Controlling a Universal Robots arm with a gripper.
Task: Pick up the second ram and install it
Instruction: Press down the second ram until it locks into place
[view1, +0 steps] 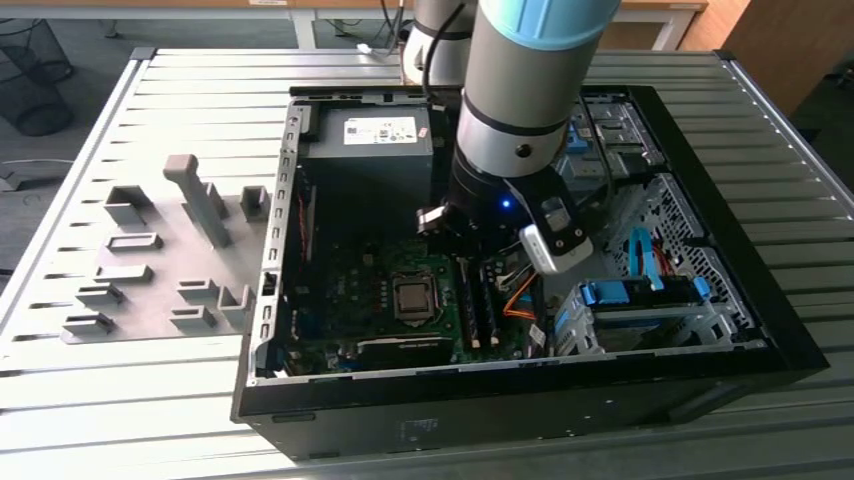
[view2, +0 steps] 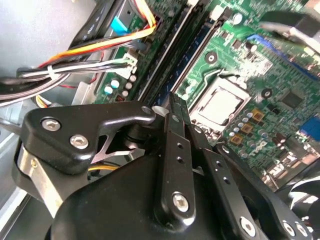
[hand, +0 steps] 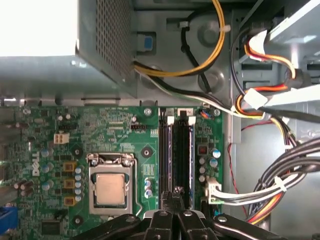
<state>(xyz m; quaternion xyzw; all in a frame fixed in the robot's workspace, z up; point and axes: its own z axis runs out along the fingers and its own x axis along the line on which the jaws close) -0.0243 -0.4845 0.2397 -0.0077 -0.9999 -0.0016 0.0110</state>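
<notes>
My gripper (view1: 467, 255) hangs inside the open computer case (view1: 747, 330), low over the two long dark memory slots (hand: 178, 155) beside the processor socket (hand: 110, 187). In both wrist views the black fingers (view2: 175, 135) are pressed together, with their tips (hand: 175, 196) over one end of the slots (view2: 192, 55). Nothing is visible between them. Thin blue-edged strips run along the slots. I cannot tell the second ram apart from these strips.
A grey fixture plate (view1: 160, 260) with several blocks and one tall post lies at the exterior view's left of the case. A power supply (view1: 367, 150) fills the far corner. Cable bundles (hand: 280, 185) and blue drive latches (view1: 641, 295) crowd the side beyond the slots.
</notes>
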